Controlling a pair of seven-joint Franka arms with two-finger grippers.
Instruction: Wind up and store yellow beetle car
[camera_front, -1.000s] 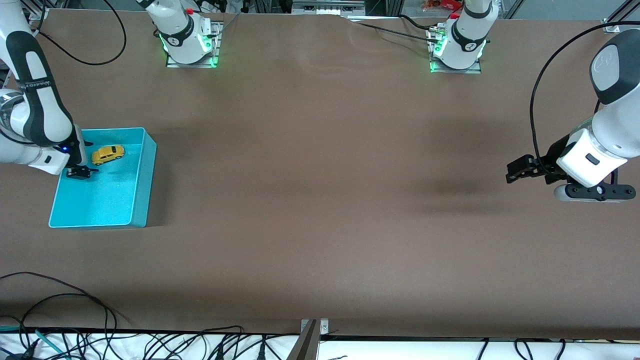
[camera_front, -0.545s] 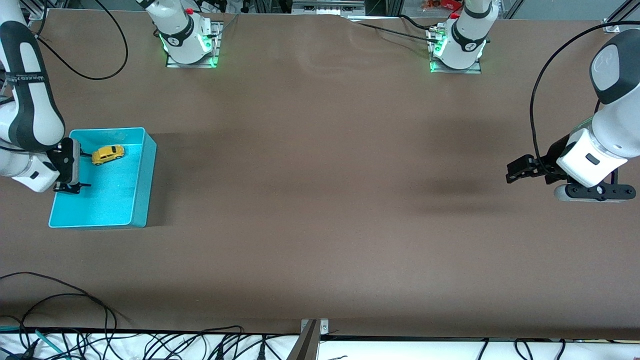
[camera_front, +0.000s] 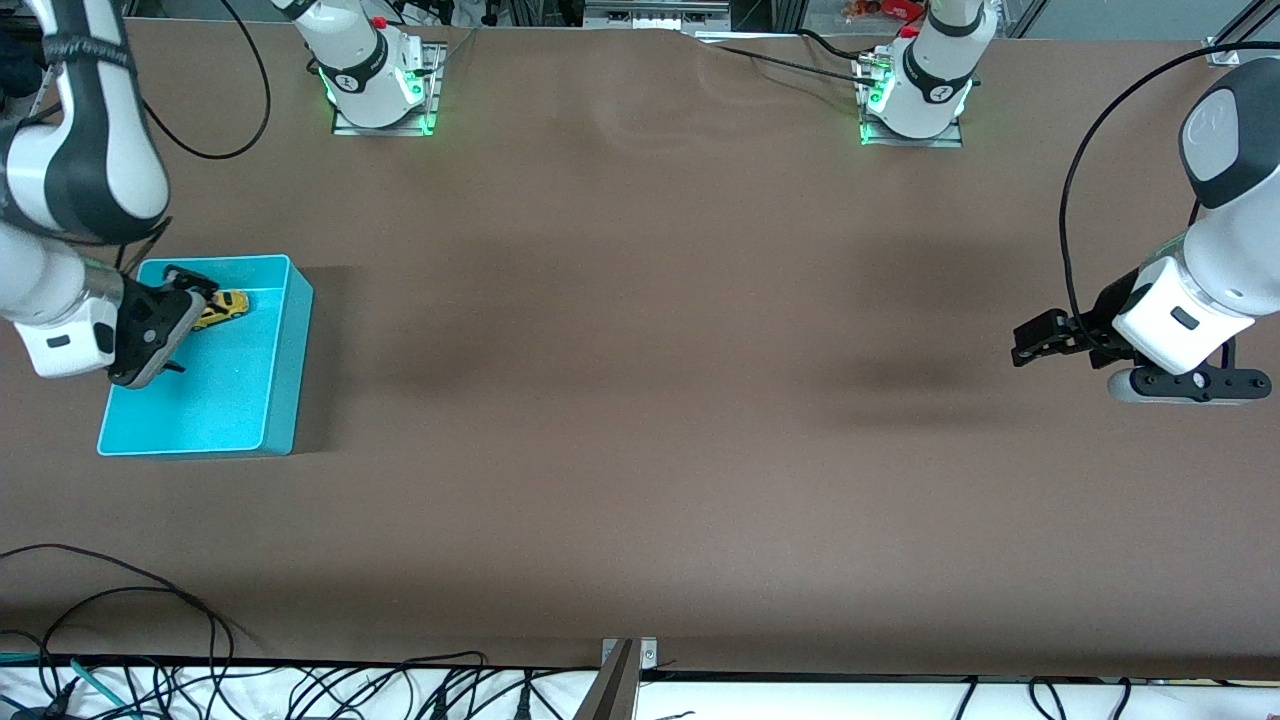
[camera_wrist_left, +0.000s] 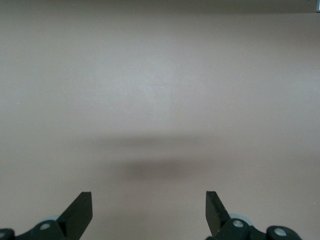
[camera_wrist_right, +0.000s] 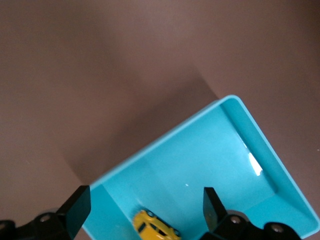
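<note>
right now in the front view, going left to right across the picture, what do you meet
right gripper open over the bin → car in the bin → bin → bare table → left gripper, open, waiting above the table

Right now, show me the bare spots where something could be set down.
The brown table lies bare between the turquoise bin and the open left gripper, waiting over its end. In the bin, the floor nearer the camera is free; the yellow beetle car and the open right gripper crowd the rest.
</note>
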